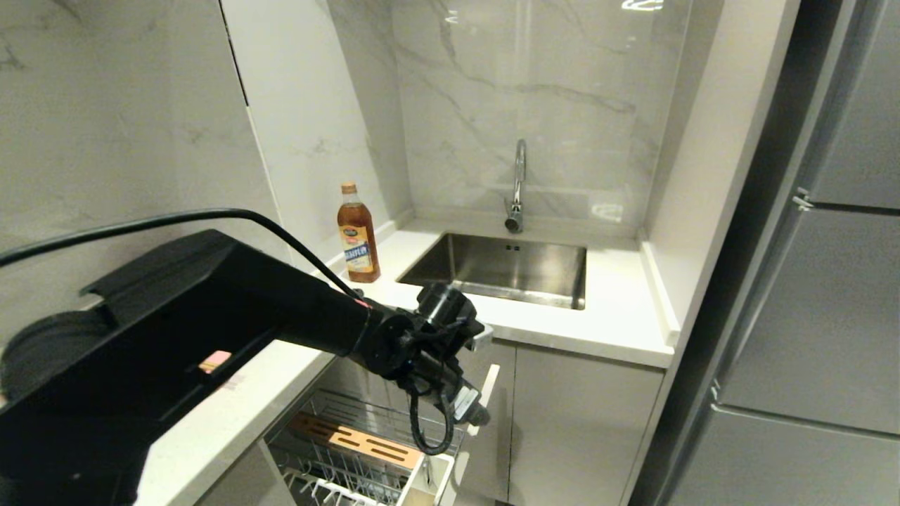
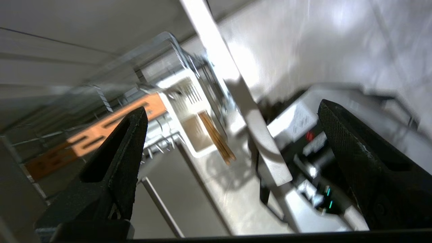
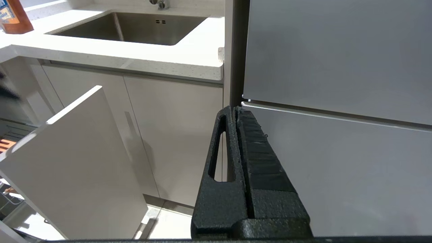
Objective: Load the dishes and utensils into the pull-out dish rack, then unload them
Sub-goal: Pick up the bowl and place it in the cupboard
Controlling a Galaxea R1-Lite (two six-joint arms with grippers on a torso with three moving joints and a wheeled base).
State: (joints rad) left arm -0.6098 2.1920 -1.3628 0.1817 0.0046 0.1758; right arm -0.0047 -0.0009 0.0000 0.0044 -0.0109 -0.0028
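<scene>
A white counter wraps a marble-walled corner, with a steel sink at the frame's centre and an oil bottle left of it. At lower centre the pull-out dish rack stands open, chopsticks in its white cup. The left gripper hangs above it, fingers wide apart and empty. The right gripper, pressed closed, faces grey cabinet fronts.

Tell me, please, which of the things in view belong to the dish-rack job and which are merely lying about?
Job:
- pull-out dish rack, drawn open
- chopsticks in its white utensil cup
- left gripper, open above the rack
- right gripper, shut, parked by the fridge

Lying about:
- oil bottle
- sink
- tap
- fridge
</scene>
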